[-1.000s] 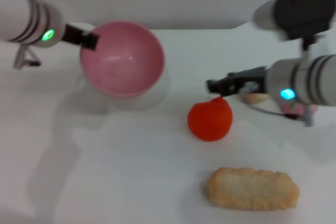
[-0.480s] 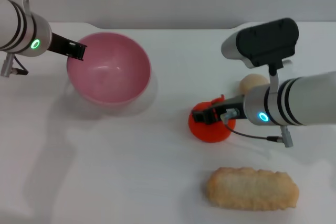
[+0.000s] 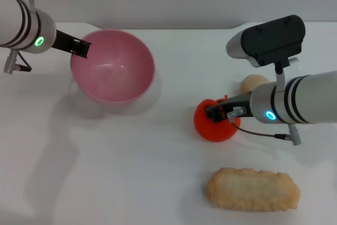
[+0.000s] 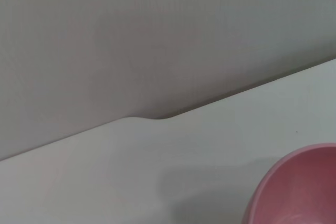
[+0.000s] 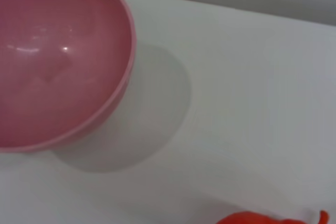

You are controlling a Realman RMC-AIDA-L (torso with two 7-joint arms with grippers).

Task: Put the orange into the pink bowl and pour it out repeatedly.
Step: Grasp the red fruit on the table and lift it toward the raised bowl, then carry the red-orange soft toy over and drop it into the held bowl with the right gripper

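The pink bowl (image 3: 113, 69) hangs tilted just above the table at the left, its opening turned toward me, and it holds nothing. My left gripper (image 3: 79, 49) is shut on its left rim. The orange (image 3: 213, 126) sits right of centre, apart from the bowl, with my right gripper (image 3: 219, 113) part open over its top from the right. In the right wrist view the bowl (image 5: 52, 66) fills one side and a sliver of the orange (image 5: 257, 219) shows at the edge. The left wrist view catches only part of the bowl's rim (image 4: 299, 187).
A beige round lump (image 3: 254, 82) lies just behind my right gripper. A long biscuit-coloured bread piece (image 3: 253, 189) lies near the front right. The white table's far edge (image 3: 174, 27) runs behind the bowl.
My right gripper has dropped onto the orange, shifting it slightly right. The left gripper has lowered the bowl and nudged it a little left.
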